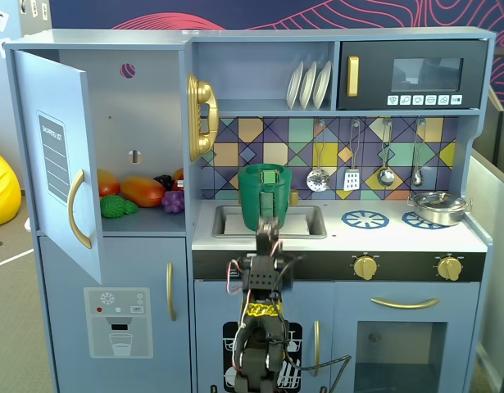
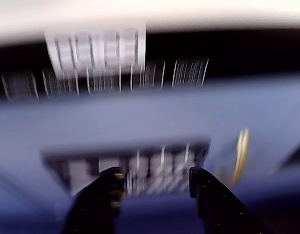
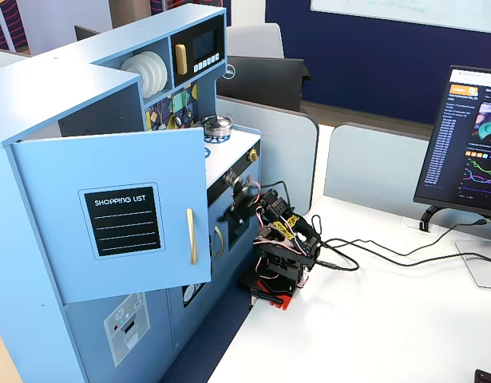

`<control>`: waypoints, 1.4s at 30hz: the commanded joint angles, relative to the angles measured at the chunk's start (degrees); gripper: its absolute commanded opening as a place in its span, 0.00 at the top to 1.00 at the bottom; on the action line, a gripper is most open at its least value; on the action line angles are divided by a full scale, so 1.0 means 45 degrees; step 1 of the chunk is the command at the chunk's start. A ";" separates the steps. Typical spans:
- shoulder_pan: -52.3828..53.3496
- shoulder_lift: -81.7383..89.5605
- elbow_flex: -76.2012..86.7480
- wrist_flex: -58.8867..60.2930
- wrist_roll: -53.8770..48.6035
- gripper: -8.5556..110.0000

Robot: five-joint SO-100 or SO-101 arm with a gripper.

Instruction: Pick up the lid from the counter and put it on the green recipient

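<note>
The tall dark green pot (image 1: 264, 201) stands in the sink. The green lid (image 1: 268, 174), with its blocky knob, rests in the pot's mouth. My gripper (image 1: 268, 223) points up in front of the counter edge, below and in front of the pot, apart from it. In the blurred wrist view the gripper (image 2: 154, 176) is open and empty, facing the kitchen's blue front panel. In the side fixed view the arm (image 3: 277, 239) is raised in front of the kitchen, and the open door hides the pot.
A shiny metal pot (image 1: 438, 206) sits on the right burner, next to a blue burner ring (image 1: 365, 219). The sink (image 1: 235, 221) lies left of the pot. The cupboard door (image 1: 59, 155) hangs open with toy fruit (image 1: 141, 192) inside. Cables (image 3: 365, 251) cross the white table.
</note>
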 commanded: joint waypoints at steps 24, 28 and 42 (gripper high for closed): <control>-0.1738 0.0879 0.5215 0.4492 0.3281 0.92; -0.1562 0.0879 0.5215 0.4668 0.2090 0.92; -0.1523 0.0879 0.5215 0.4668 0.2207 0.91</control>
